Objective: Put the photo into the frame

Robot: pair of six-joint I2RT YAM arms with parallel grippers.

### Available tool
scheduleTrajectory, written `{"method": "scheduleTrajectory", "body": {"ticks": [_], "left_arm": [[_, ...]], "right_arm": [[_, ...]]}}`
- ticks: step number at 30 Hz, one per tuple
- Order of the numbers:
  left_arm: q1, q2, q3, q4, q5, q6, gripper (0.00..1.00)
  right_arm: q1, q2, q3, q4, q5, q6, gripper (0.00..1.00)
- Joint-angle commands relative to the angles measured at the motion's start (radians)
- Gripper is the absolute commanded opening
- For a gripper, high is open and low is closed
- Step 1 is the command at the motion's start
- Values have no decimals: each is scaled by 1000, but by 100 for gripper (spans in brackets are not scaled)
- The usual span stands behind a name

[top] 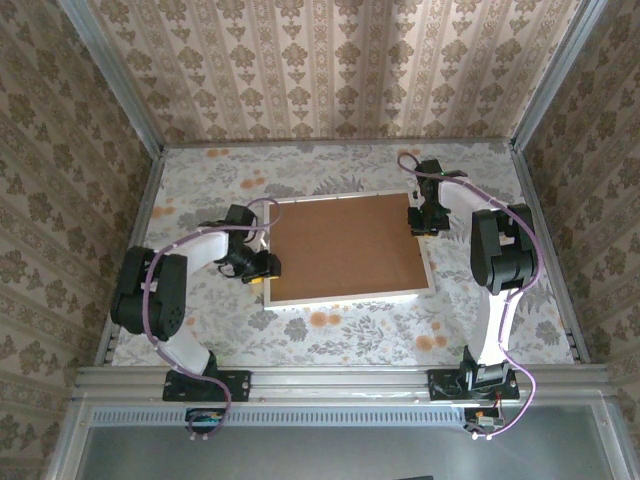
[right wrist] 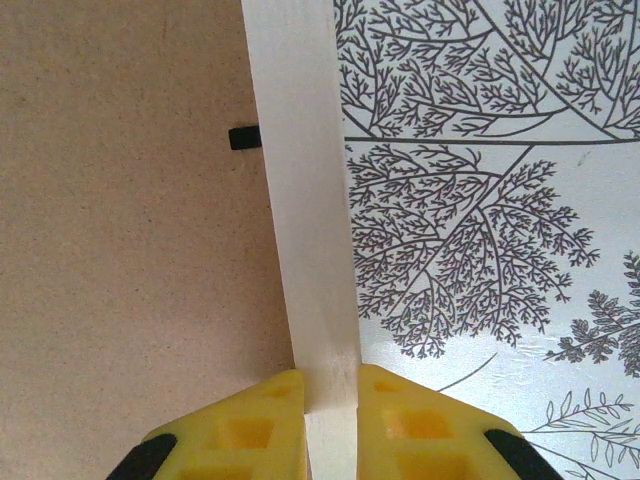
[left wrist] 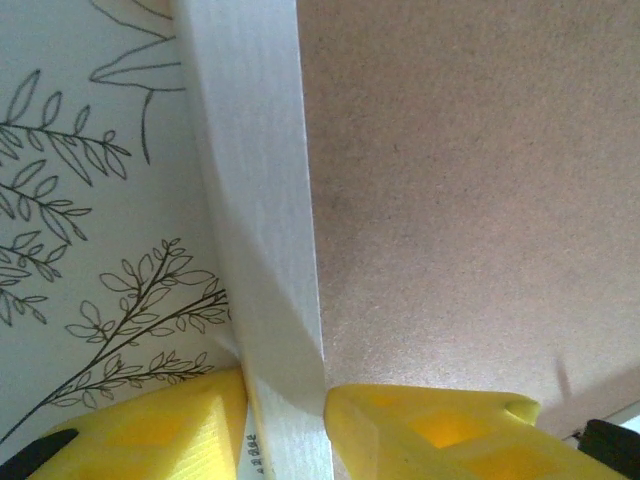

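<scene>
Top external view: one white frame lies flat on the patterned surface. One brown board is seated inside its rim and fills the whole opening. Two grippers attend it. The left gripper stands at the left rail, towards the near corner. The right gripper stands at the right rail, towards the far corner. The frame therefore lies between the two, with a rail in each gripper's mouth.

Left wrist view, finer detail: two yellow fingers straddle the white rail, one over the surface and the other over the board. Whether they press the rail or stand just clear of it cannot be told.

Right wrist view: both yellow fingers sit tight against the sides of the rail, so this gripper is clenched on the frame. This view also resolves one small black tab on the board, against the rail's inner edge and ahead of the fingertips.
</scene>
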Motion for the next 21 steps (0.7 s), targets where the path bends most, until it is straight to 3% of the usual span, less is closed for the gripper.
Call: {"method": "scheduleTrajectory", "body": {"ticks": [1, 7, 21], "left_arm": [[-59, 69, -6, 0, 4, 39, 50], [-77, 87, 4, -4, -10, 36, 52], [-161, 156, 70, -113, -158, 67, 51]], "right_arm": [[39, 7, -34, -10, -79, 13, 17], [46, 11, -33, -9, -78, 15, 17], [47, 13, -33, -10, -75, 13, 17]]}}
